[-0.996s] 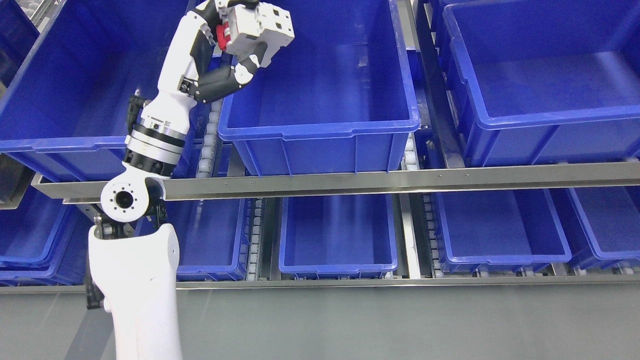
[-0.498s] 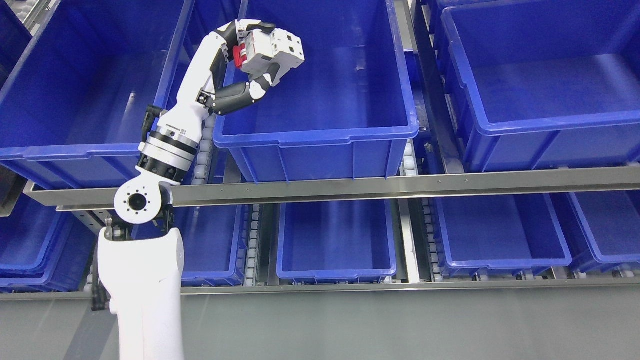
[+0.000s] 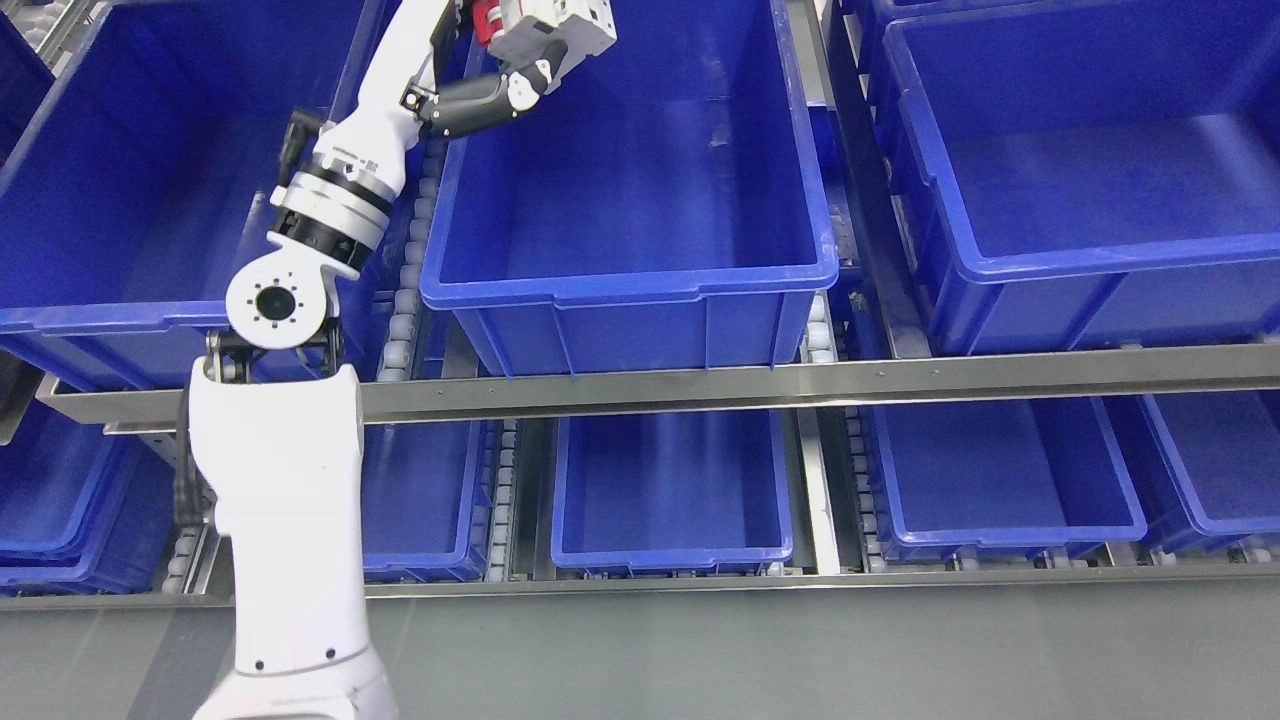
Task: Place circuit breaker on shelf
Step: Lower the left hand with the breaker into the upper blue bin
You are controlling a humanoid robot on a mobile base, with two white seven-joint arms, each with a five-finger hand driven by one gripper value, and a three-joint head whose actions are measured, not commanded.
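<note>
- The left hand is reaching up from the lower left of the head view, and its arm is crossing the steel front rail of the upper shelf level on its way.
- Its fingers are curling around the circuit breaker and grasping it; one dark finger with a white tip is showing plainly under the breaker's body.
- The circuit breaker is a pale grey-white block with a red part on its left side. It is being held at the very top edge of the view, so its upper part is cut off.
- The breaker is hanging in the air over the far left corner of the middle blue bin, clear of the bin's floor and not resting on anything but the hand.
- The middle blue bin is sitting on the upper level, just behind the steel front rail, with a wide blue bin to its left and another blue bin to its right.
- White rollers are showing in the gap just left of the middle blue bin, and the forearm is passing over them.
- Below the steel front rail, a lower row of blue bins is sitting directly under the middle blue bin.
</note>
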